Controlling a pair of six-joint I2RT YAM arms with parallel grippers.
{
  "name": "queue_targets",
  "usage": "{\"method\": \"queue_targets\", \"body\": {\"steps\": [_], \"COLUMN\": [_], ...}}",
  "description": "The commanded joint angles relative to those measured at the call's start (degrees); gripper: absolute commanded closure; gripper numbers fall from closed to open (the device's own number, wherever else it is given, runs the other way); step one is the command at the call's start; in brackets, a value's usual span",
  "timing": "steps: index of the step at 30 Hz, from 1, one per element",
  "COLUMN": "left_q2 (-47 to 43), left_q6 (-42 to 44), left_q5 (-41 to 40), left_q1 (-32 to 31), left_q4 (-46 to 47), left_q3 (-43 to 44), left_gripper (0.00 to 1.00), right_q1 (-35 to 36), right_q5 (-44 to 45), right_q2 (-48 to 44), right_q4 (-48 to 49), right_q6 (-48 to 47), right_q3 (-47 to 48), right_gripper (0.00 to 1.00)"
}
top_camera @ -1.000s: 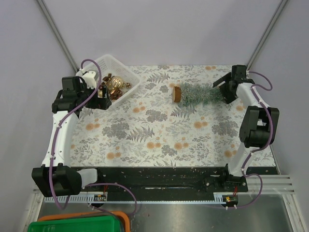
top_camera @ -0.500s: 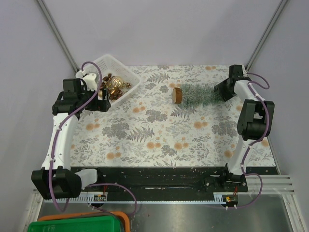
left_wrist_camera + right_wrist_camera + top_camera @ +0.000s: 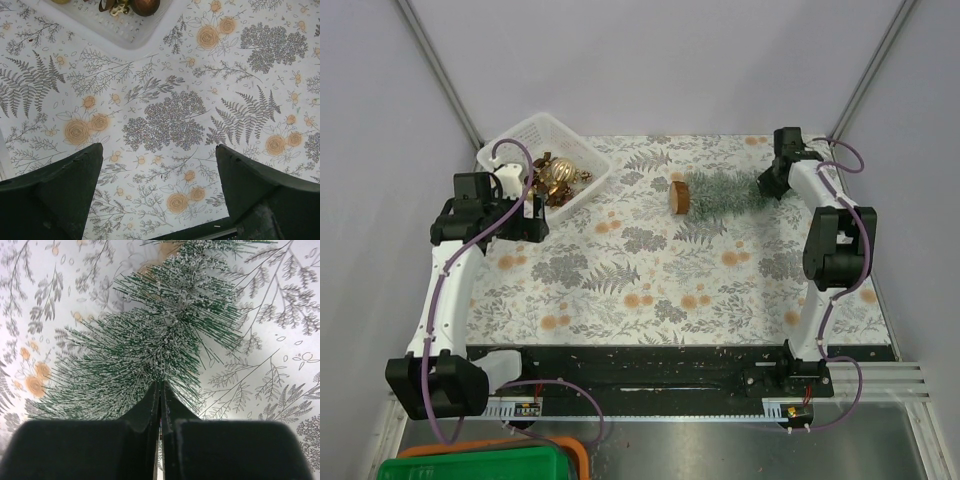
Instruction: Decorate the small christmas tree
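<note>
The small christmas tree (image 3: 720,191) lies on its side at the back of the table, with its wooden slice base (image 3: 680,196) to the left and its tip to the right. My right gripper (image 3: 767,185) is shut on the tree's upper part. In the right wrist view the fingertips (image 3: 161,385) are pressed together, buried in the frosted green bristles (image 3: 160,330). My left gripper (image 3: 527,214) hangs open over the tablecloth just in front of the white basket (image 3: 525,138). Nothing is between its fingers (image 3: 65,175).
The white basket holds gold and brown ornaments (image 3: 558,176), and its near corner (image 3: 125,37) shows at the top of the left wrist view. A leaf-print tablecloth (image 3: 650,270) covers the table. A green bin (image 3: 480,465) sits below the near edge at left.
My right gripper went from open to shut on the tree's upper part and moved left, shifting the tree leftwards. My left gripper drew back a little from the basket, still open.
</note>
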Motion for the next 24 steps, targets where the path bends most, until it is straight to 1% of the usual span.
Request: {"method": "queue_targets", "body": {"steps": [1,6,9,16,19,24], "left_q2": [-3.4,-4.2,-4.3,-2.9,-2.2,-1.8], "left_q6": [1.2,1.2,1.0,-0.1,-0.4,-1.1], "left_q5": [-0.7,-0.7,-0.3,2.6,3.4,4.3], "left_q1": [-0.3,-0.2,-0.2,-0.3,-0.5,-1.1], "left_q4": [1.3,1.0,1.0,1.0,1.0,1.0], "left_q3": [-0.4,-0.7,-1.0,-0.3,0.4,0.8], "left_gripper": [0.01,0.01,0.01,0.01,0.01,0.01], "right_q1": [3.6,7.2,10.6,18.4,20.2,23.2], "right_q5": [3.7,6.0,9.4,17.5,18.1,19.2], "right_q2": [-5.2,-10.3,-13.4,-24.9,-29.2,-34.7], "right_q4": [0.6,2.1,3.6,10.8,12.7,13.8], "right_q6": [-3.3,-7.5,-11.2,-17.7,-18.1,-18.5], "right_q3": [1.7,1.5,0.6,-10.8,-15.7,-20.6], "right_gripper": [1.00,1.00,1.00,1.00,1.00,1.00]}}
